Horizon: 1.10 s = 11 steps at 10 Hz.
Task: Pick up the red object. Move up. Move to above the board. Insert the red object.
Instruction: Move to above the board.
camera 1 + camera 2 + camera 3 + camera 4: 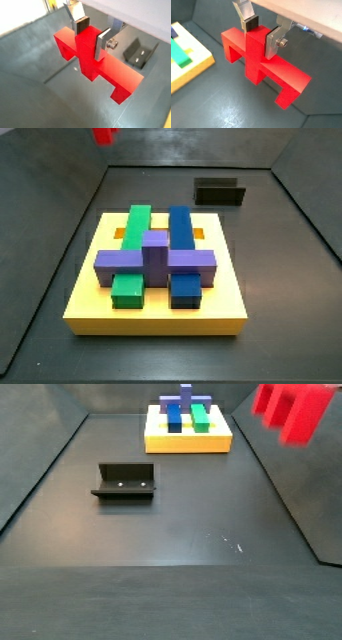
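Dark floor | gripper (261, 34) aloft | jaws pinching red object (261, 62) by its stub

Even, soft overhead light; faint floor glare; blur around the gripper (261, 31).

glossy red object (261, 62), silver metal pincer (263, 31)

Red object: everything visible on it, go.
The red object is a glossy bright red plastic arch block: a wide crossbar, two short legs and a central stub. The hand is shut on that stub, silver fingers on opposite faces. It hangs in the air above the dark floor, touching nothing else, off to the side of the board.
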### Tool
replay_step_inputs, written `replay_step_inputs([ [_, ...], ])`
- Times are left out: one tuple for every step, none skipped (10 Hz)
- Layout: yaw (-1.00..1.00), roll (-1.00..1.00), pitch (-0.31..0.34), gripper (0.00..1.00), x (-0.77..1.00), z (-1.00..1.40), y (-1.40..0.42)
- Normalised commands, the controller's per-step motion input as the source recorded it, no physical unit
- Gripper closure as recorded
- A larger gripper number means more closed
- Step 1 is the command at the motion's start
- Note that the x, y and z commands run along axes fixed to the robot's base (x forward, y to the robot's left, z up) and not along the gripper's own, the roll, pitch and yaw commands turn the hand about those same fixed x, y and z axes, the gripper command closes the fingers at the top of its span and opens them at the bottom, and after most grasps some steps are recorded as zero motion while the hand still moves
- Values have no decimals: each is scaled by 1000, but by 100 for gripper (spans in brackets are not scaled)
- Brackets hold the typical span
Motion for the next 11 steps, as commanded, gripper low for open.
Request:
replay_step_inputs([
  [-12,-80,101,100,69,582,3],
  [-11,-67,88,100,68,266,11],
  [-4,-67,72,100,43,183,6],
  [1000,-34,23,100,700,208,-1400],
  [1000,-29,23,100,695,186,-1400],
  [1000,-17,37,100,724,177,-1400],
  [1000,-31,42,100,752,186,-1400],
  [1000,-26,49,100,758,194,-1400],
  [1000,-24,51,100,753,200,-1400],
  [1000,-24,62,100,787,209,-1400],
  [1000,-22,68,100,804,210,-1400],
])
